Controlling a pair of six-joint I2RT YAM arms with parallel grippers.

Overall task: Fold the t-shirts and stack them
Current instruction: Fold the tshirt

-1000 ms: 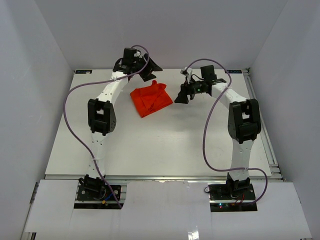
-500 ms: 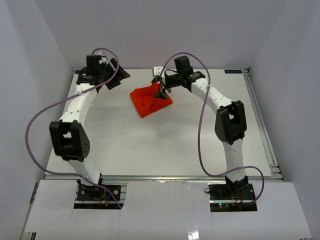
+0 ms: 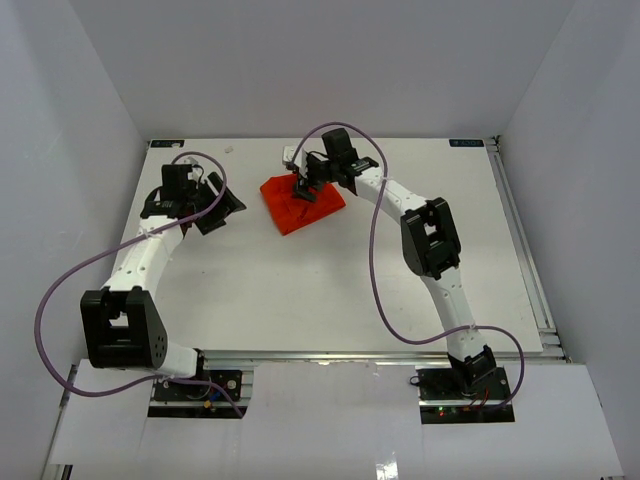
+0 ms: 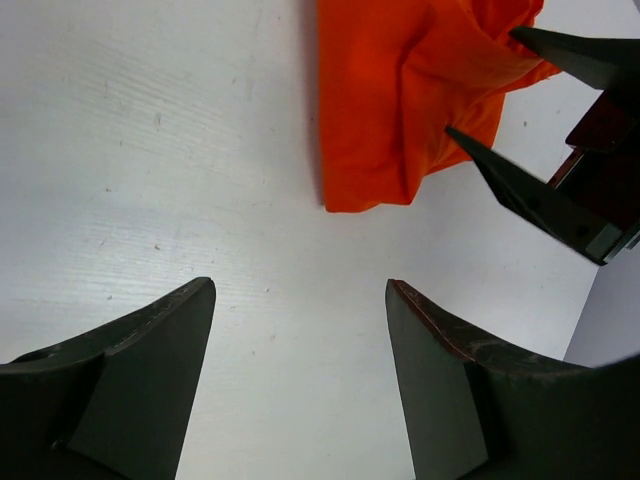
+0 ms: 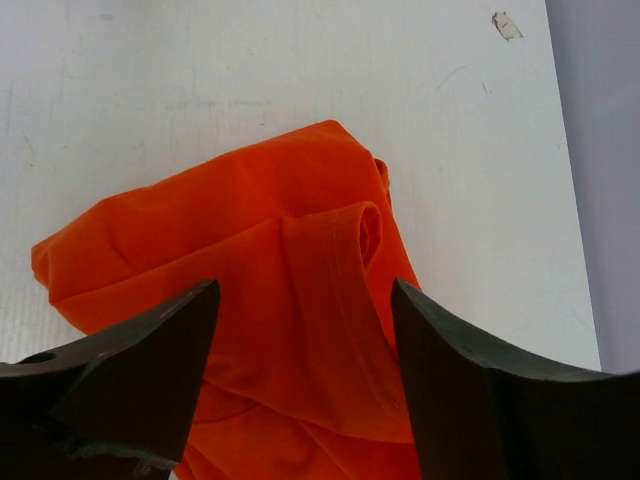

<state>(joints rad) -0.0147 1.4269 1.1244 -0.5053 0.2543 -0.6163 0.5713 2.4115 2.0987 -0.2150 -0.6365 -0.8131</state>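
Observation:
The orange-red t-shirt (image 3: 292, 208) lies crumpled in a small heap at the back middle of the table. My right gripper (image 3: 303, 190) hangs over its far part, open. In the right wrist view the right gripper (image 5: 303, 290) has a sleeve fold of the t-shirt (image 5: 250, 230) under the gap between its fingers, which do not pinch it. My left gripper (image 3: 222, 208) is to the left of the shirt, open and empty. In the left wrist view the left gripper (image 4: 300, 290) is above bare table, with the t-shirt (image 4: 390, 110) ahead of it.
The white table (image 3: 300, 300) is ringed by white walls at the back and both sides. The right gripper's two dark fingers (image 4: 540, 195) show at the upper right of the left wrist view. A small white scrap (image 5: 506, 25) lies beyond the shirt.
The right gripper has swung left from beside the shirt to over it. The left gripper has moved away from the shirt's back edge to the left and nearer the front.

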